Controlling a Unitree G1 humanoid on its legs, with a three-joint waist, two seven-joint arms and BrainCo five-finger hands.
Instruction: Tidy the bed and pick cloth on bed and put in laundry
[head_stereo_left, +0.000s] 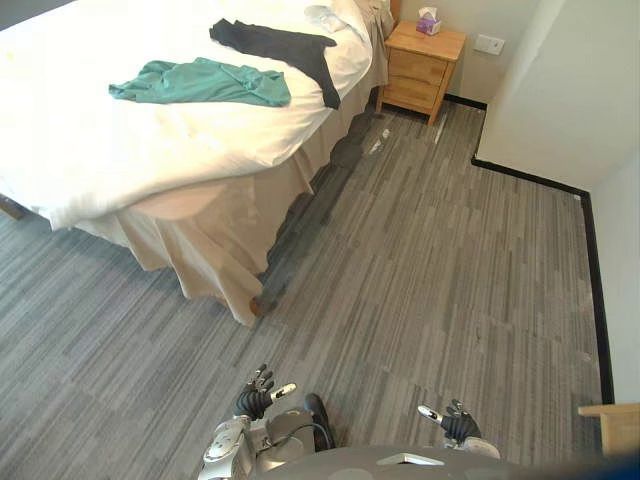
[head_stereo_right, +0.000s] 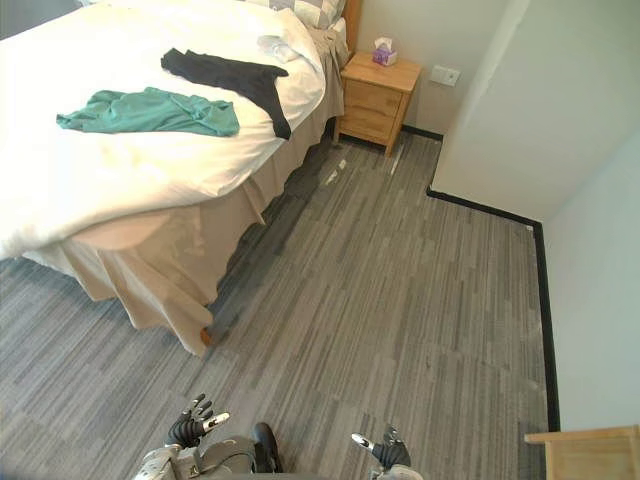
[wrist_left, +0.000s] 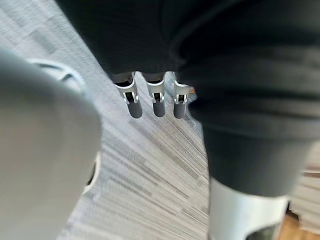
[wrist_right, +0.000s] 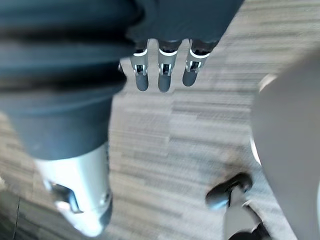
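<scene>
A bed (head_stereo_left: 120, 150) with a white cover fills the upper left. A green cloth (head_stereo_left: 205, 82) lies spread on it. Just beyond it lies a black cloth (head_stereo_left: 285, 47), one end hanging toward the bed's edge. A small pale cloth (head_stereo_left: 325, 16) sits near the pillows. My left hand (head_stereo_left: 256, 398) hangs low over the grey floor, far from the bed, open and empty, its fingers (wrist_left: 156, 97) straight. My right hand (head_stereo_left: 458, 424) hangs beside it, also open with nothing in its fingers (wrist_right: 164, 76).
A wooden nightstand (head_stereo_left: 422, 65) with a tissue box (head_stereo_left: 428, 21) stands past the bed's head. White walls (head_stereo_left: 560, 90) with a black skirting close the right side. A wooden edge (head_stereo_left: 608, 420) shows at the lower right. Grey striped floor (head_stereo_left: 420, 280) lies between me and the bed.
</scene>
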